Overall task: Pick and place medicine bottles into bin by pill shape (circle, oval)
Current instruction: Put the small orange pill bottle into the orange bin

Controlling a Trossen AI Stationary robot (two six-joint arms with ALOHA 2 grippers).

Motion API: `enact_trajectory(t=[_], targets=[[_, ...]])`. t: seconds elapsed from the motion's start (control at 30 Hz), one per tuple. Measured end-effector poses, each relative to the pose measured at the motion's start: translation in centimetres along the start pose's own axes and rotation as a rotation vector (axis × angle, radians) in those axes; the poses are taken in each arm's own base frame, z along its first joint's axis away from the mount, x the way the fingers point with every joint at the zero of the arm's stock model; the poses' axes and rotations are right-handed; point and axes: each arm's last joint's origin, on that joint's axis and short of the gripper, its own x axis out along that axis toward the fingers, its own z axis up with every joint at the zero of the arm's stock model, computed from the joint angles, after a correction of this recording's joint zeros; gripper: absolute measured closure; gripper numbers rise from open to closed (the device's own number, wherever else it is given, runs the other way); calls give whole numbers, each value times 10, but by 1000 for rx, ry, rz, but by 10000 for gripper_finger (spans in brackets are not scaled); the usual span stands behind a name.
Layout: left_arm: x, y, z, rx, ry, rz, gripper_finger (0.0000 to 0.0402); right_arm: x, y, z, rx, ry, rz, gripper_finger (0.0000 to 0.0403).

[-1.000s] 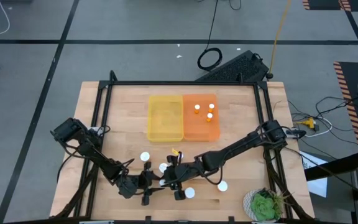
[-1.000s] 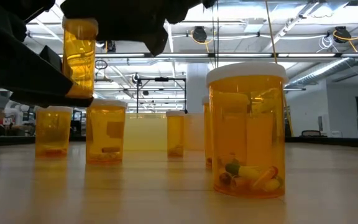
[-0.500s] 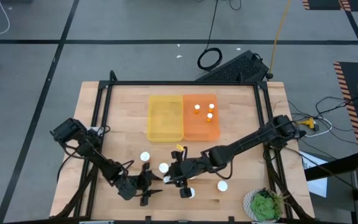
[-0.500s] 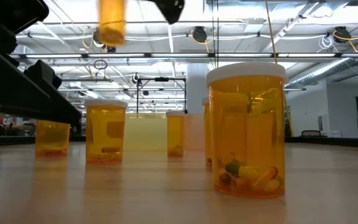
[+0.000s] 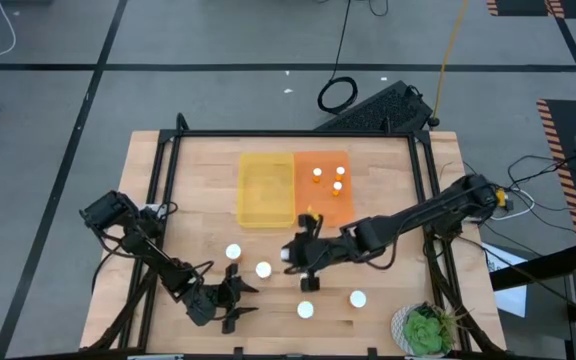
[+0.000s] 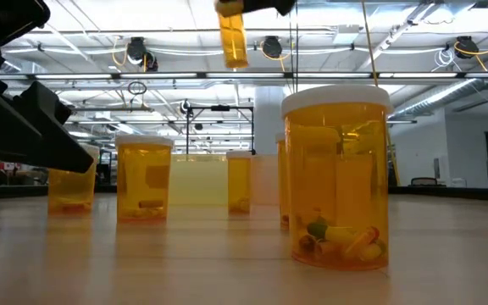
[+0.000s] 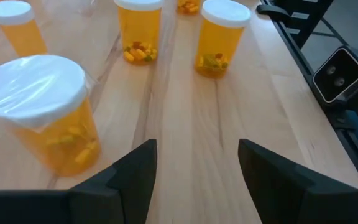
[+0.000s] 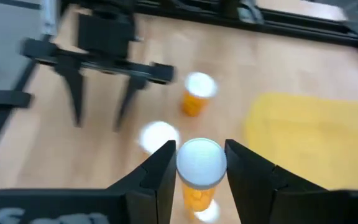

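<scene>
**Right end effector carries a bottle above the tabletop**

High view: a grey floor with cables surrounds the wooden tabletop (image 5: 198, 190). The right end effector (image 5: 296, 257) sits just short of the yellow tray (image 5: 266, 189) and the orange tray (image 5: 324, 187), which stand side by side; three white-capped bottles rest in the orange tray. A white cap shows at its tip, so it is clenched on a medicine bottle (image 5: 288, 254). Loose bottles stand close around it on the near side: one (image 5: 264, 269) just beside it, another (image 5: 233, 253) a little farther toward the left arm, and two (image 5: 306, 310) (image 5: 357, 298) nearer the front edge. The left end effector (image 5: 236, 301) waits by the front edge, fingers spread and released. A potted plant (image 5: 426, 329) sits at the front right corner.

Low view: a ceiling with lights fills the background. The held bottle (image 6: 233, 36) hangs well above the tabletop, while a large bottle (image 6: 336, 176) with mixed pills stands closest to the camera and others stand behind it.

Left wrist view: its fingers (image 7: 131, 176) stand apart with bare wood between them; a wide-capped bottle (image 7: 42, 112) stands just beside one finger, two more farther ahead.

Right wrist view: the two fingers (image 8: 160, 173) grip the held bottle (image 8: 199, 171), with the yellow tray (image 8: 309, 130) below and to one side.
</scene>
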Motion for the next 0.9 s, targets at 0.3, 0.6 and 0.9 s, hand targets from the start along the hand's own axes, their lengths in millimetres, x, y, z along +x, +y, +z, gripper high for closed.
enact_trajectory(t=[0.3, 0.6, 0.9], targets=[[-1, -2, -1, -3, -2, -7, 172, -18, -56, -39, 86, -39, -184, 282], [-1, -2, 0, -2, -5, -6, 172, -4, -124, -102, 228, -115, -206, 282], [0, -1, 0, -1, -10, 4, 172, 5, -159, -140, 256, -135, -228, 282]])
